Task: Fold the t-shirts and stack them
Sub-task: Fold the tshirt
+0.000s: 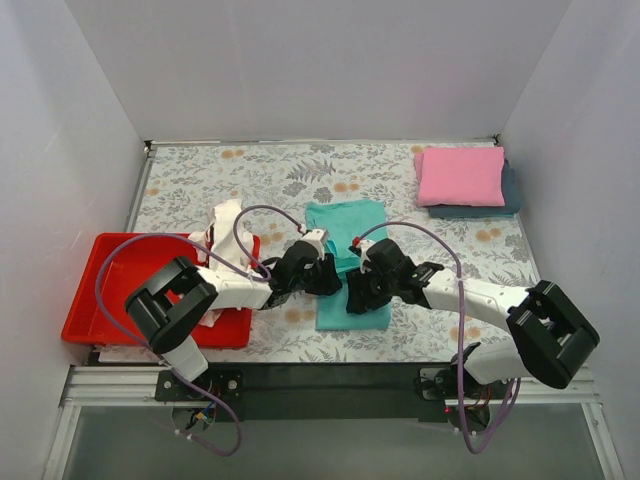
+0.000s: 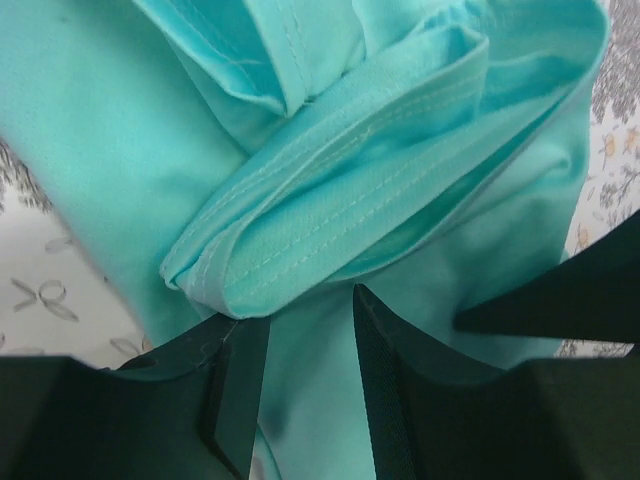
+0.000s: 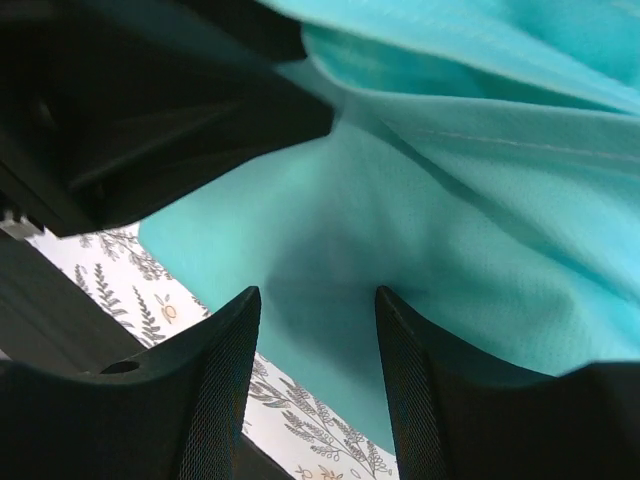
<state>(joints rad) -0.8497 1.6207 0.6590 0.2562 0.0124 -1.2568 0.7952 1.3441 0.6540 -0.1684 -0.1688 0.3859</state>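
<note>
A teal t-shirt (image 1: 345,225) lies part folded in the middle of the table. Both grippers meet over its near half. My left gripper (image 1: 335,279) is open; in the left wrist view (image 2: 300,305) its fingers straddle flat teal cloth (image 2: 350,170), the left fingertip just under a rolled hem. My right gripper (image 1: 354,292) is open too, its jaws (image 3: 316,292) apart above the shirt's edge (image 3: 450,200), with nothing pinched. A pink t-shirt (image 1: 460,176) lies folded on a dark blue-grey one (image 1: 510,195) at the back right. A white t-shirt (image 1: 226,235) hangs crumpled over the tray.
A red plastic tray (image 1: 110,290) stands at the near left, under the left arm. The table (image 1: 250,170) has a floral cover and white walls on three sides. Purple cables loop over both arms. The left gripper's dark body (image 3: 150,100) fills the upper left of the right wrist view.
</note>
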